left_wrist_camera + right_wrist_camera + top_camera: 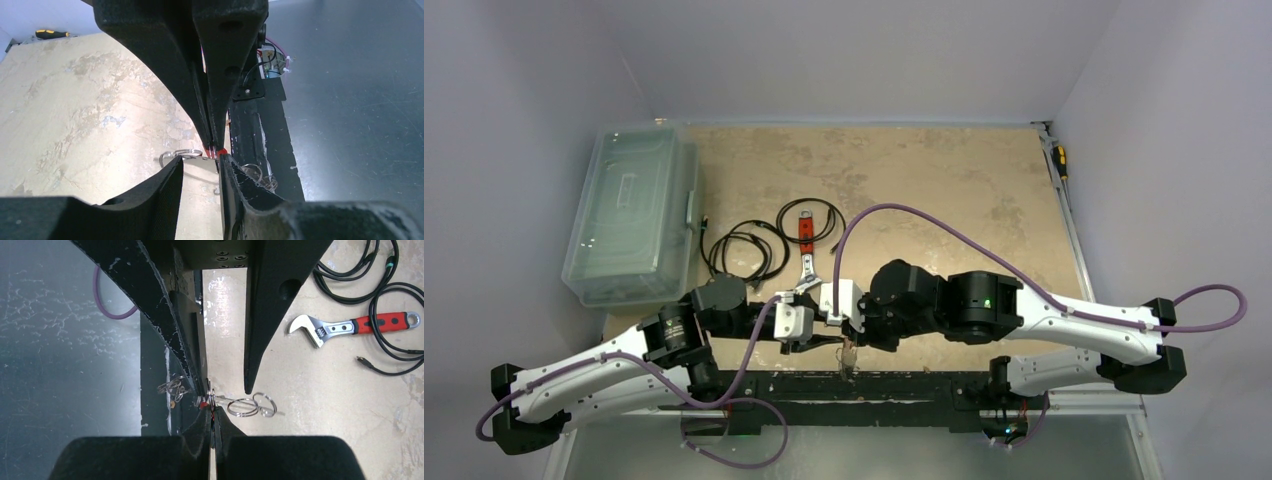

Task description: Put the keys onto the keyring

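left gripper (225, 388): jaws narrowly apart, straddling the right tip | right gripper (212, 412): jaws pinch a thin silvery piece (211, 396), key or keyring unclear | small rings (245, 407): hanging in the air from the right gripper's pinch | risk: left jaws closing off-line could knock the piece from the pinch

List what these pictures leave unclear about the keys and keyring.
Right wrist view: what the shut right end effector pinches is too small; just a red speck and thin wire.
Left wrist view: fingers of the left end effector cover most small rings.
Top view: both arms hide keys and keyring.
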`<move>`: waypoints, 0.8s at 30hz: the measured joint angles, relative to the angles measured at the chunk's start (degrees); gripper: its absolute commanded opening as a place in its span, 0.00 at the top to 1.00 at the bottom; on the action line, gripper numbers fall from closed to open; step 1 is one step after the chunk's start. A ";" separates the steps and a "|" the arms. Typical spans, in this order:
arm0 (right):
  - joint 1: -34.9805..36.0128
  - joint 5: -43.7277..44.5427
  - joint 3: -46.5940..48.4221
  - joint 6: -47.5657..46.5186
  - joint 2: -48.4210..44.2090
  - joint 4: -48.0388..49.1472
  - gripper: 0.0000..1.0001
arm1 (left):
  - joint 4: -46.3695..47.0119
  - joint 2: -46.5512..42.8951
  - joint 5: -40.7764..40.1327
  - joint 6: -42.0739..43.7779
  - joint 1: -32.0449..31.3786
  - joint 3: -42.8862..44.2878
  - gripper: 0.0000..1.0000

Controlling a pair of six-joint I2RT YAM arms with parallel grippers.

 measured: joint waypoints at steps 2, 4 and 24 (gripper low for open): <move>0.00 0.00 0.00 0.00 0.00 0.20 1.00 | 0.33 0.00 0.02 -0.11 0.00 -0.02 0.72; 0.00 0.00 0.00 -0.02 0.00 0.37 1.00 | 1.03 -0.02 0.15 -0.50 0.00 -0.09 0.73; -0.02 0.26 -0.35 -0.66 -0.11 1.22 1.00 | 2.71 0.70 1.07 -3.02 0.22 -0.76 1.00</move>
